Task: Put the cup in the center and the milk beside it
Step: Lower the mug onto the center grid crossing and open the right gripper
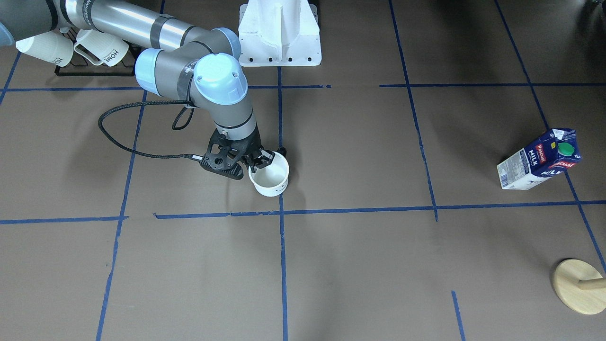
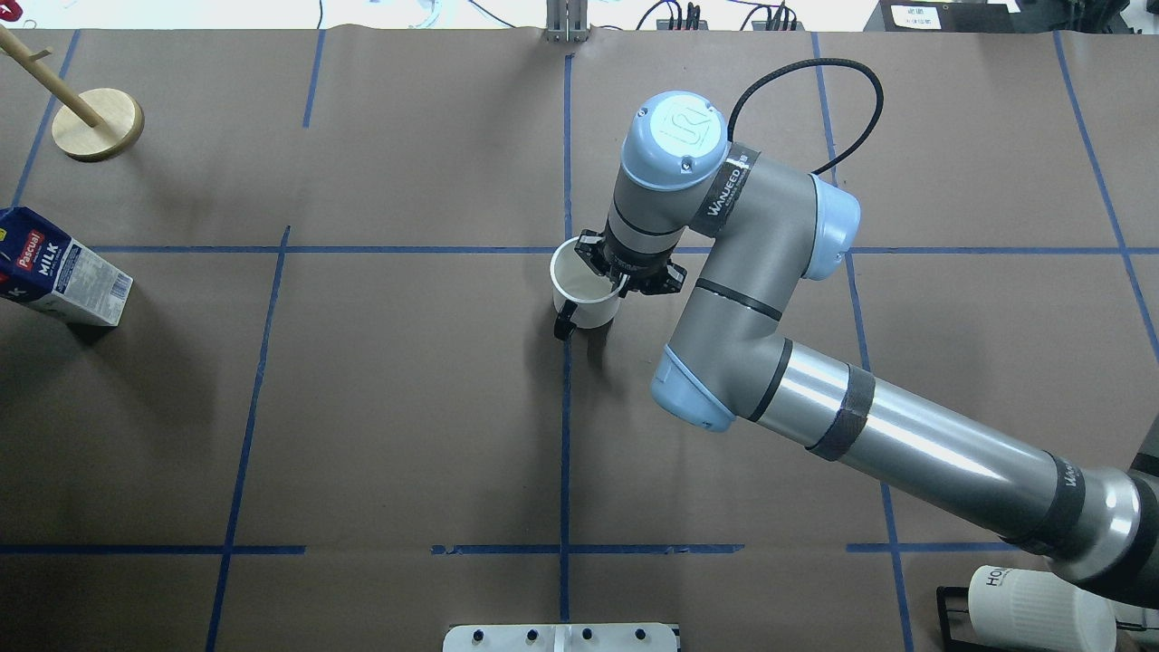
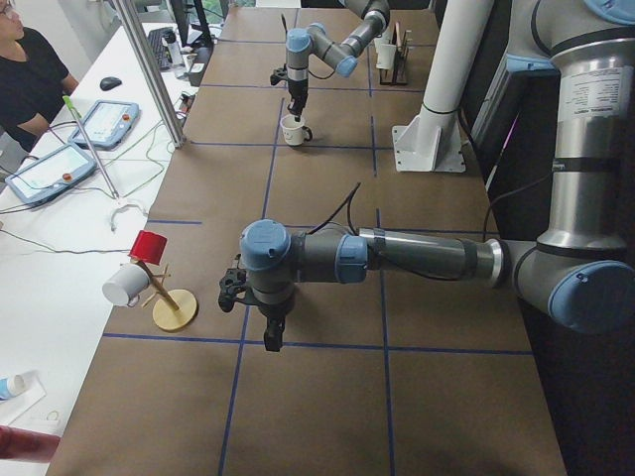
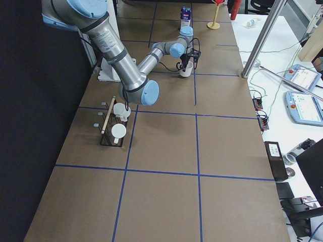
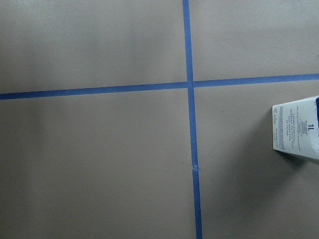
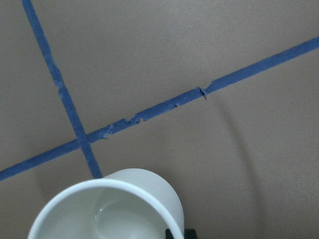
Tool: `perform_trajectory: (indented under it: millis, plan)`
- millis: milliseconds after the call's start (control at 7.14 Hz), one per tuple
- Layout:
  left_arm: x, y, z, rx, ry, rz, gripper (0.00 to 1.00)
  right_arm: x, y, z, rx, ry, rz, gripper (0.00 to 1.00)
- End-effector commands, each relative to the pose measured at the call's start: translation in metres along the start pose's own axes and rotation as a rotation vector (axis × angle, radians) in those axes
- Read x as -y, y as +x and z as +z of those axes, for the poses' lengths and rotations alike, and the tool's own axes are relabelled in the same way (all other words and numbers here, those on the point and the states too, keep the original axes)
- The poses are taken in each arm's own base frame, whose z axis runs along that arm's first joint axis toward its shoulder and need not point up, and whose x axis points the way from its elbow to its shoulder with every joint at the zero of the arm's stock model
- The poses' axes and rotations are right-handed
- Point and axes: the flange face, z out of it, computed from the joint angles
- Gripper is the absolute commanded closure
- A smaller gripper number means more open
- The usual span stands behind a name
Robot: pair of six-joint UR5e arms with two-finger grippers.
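The cup (image 1: 270, 177) is a small white mug with a dark handle, beside the middle blue tape line just on the robot's side of the center crossing (image 1: 281, 211). It also shows in the overhead view (image 2: 584, 292). My right gripper (image 1: 263, 160) comes down from above, shut on the cup's rim, one finger inside and one outside. I cannot tell whether the cup touches the paper. The milk (image 1: 539, 161) stands upright far off on the robot's left side. My left gripper (image 3: 271, 339) hangs above the paper near the milk; I cannot tell whether it is open or shut.
A black rack with ribbed "HOME" mugs (image 1: 94, 52) stands at the robot's right, under the right arm. The white robot pedestal (image 1: 279, 33) is behind the cup. A wooden mug stand base (image 1: 580, 285) sits beyond the milk carton.
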Motion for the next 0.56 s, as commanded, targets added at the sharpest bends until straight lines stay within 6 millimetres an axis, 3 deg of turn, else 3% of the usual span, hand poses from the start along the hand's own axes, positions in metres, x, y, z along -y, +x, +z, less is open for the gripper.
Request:
perform_trajectory:
  millis: [0,280,420]
  plan:
    - [-0.0004,0.0007,0.0001,0.001,0.000,0.000,0.00,-0.0014,0.0116,0.0017,-0.003,-0.003,-0.003,0.98]
    - [-0.0004,0.0007,0.0001,0.001,0.000,0.000,0.00,-0.0031,0.0178,-0.0020,0.004,-0.001,-0.005,0.93]
    - [-0.0004,0.0007,0.0001,0.001,0.000,0.000,0.00,-0.0030,0.0178,-0.0014,0.004,-0.002,-0.006,0.74]
